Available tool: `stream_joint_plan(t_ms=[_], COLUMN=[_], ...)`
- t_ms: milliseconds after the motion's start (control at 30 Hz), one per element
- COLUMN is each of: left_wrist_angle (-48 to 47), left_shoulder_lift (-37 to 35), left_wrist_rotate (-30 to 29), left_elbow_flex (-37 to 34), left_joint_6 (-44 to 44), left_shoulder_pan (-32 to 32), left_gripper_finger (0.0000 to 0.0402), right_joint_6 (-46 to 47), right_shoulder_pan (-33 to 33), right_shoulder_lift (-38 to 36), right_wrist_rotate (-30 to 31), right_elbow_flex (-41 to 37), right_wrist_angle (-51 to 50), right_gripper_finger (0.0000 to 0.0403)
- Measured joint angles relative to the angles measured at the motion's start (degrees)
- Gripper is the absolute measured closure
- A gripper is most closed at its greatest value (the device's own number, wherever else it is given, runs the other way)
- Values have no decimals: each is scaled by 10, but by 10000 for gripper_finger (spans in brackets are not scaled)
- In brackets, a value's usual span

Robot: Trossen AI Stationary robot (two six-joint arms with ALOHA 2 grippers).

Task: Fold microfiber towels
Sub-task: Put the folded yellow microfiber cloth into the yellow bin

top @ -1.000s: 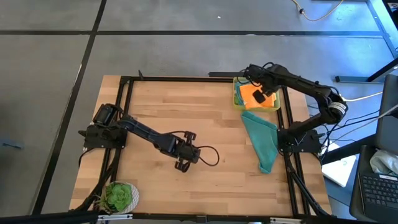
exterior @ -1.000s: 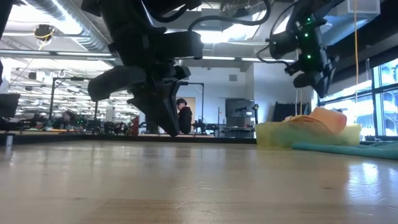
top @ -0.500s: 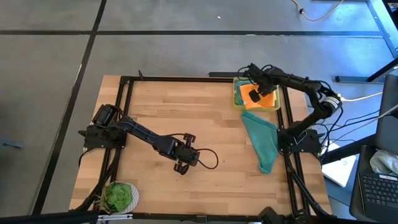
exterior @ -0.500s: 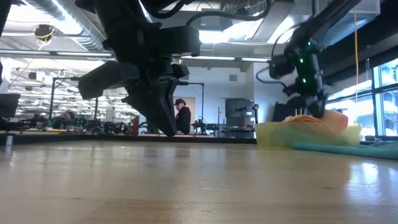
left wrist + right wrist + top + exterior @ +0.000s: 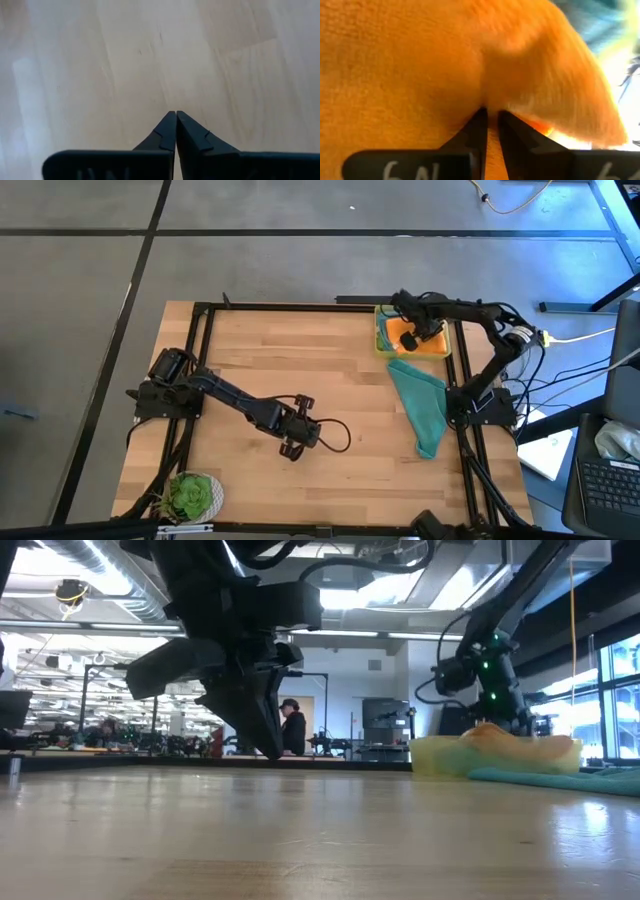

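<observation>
An orange towel (image 5: 428, 345) lies bunched in the yellow tray (image 5: 448, 330) at the table's far right, on top of a light blue towel (image 5: 383, 330). My right gripper (image 5: 408, 337) is down in the tray, shut on the orange towel (image 5: 420, 65). A teal towel (image 5: 420, 405) lies flat on the table just in front of the tray, and also shows in the low view (image 5: 560, 778). My left gripper (image 5: 291, 448) is shut and empty, just above the bare wood near the table's middle (image 5: 175, 117). A light blue towel is in view. My right gripper pinches a raised fold of the orange towel (image 5: 491, 107) between its two fingers (image 5: 479, 131). It comes from above, slanting down into the tray. The towel rests in the tray on the other cloth; how many layers are in the pinch I cannot tell.
A small green plant (image 5: 190, 495) stands at the near left corner. A black frame (image 5: 200, 315) runs around the table's edges. The tray wall (image 5: 440, 755) stands up from the table's far right. Bare wood lies between the arms.
My right gripper has gone down into the tray and a little toward the table's left, onto the orange towel. The towel's raised hump, seen in the low view, has sunk lower.
</observation>
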Motion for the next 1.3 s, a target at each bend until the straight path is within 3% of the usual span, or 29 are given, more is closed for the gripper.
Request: stream_joint_plan(t_ms=[200, 333, 467, 867, 1067, 1300], left_wrist_angle=[0, 0, 0, -4, -12, -12], left_shoulder_lift=[0, 0, 0, 0, 0, 0], left_wrist_rotate=[1, 0, 0, -1, -2, -2], left_elbow_flex=[0, 0, 0, 0, 0, 0], left_joint_6=[-1, -1, -1, -1, -13, -15], left_shoulder_pan=[-6, -7, -7, -7, -13, -15], left_gripper_finger=[398, 396, 396, 396, 400, 399], right_joint_6=[2, 31, 48, 40, -8, -44], right_shoulder_pan=[39, 64, 86, 101, 89, 87], right_shoulder_lift=[-74, -120, -113, 0, 56, 47], right_wrist_rotate=[40, -57, -144, -168, -108, -88], right_elbow_flex=[61, 72, 61, 35, 59, 91], right_wrist_angle=[-36, -2, 7, 193, 204, 269], right_gripper_finger=[354, 354, 354, 354, 354, 354])
